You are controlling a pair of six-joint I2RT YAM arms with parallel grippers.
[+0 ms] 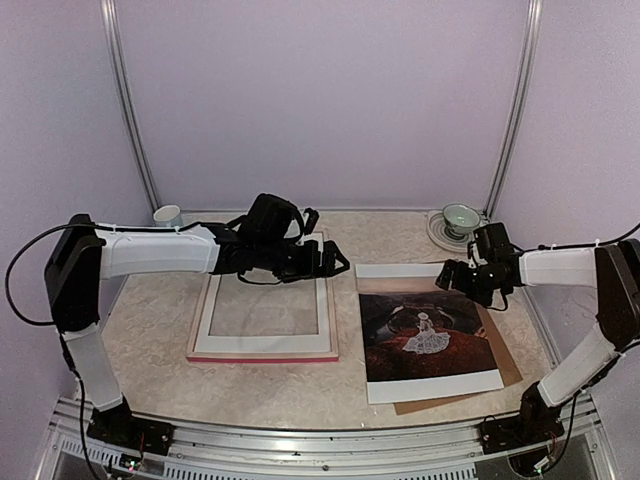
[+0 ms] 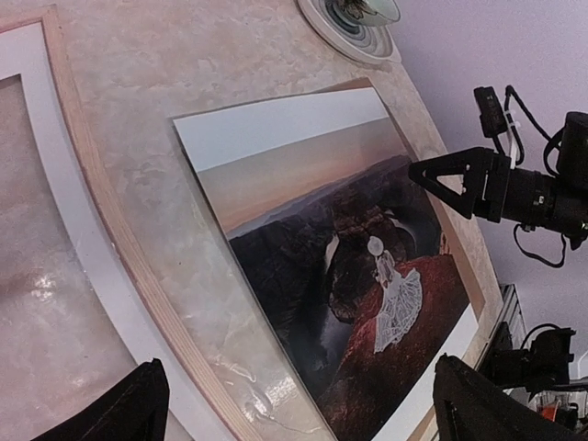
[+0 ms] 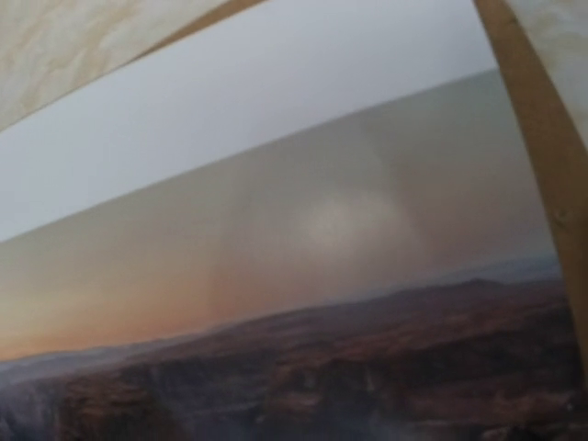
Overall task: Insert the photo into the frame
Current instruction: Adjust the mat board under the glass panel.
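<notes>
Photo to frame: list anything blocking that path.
Nothing lies on the table strip between the photo and the frame. The open left claw hangs above the frame's far right corner, and a white mat lies inside the frame.

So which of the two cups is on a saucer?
The greenish cup at the back right, sitting on a saucer; the small pale cup at the back left has none.
</notes>
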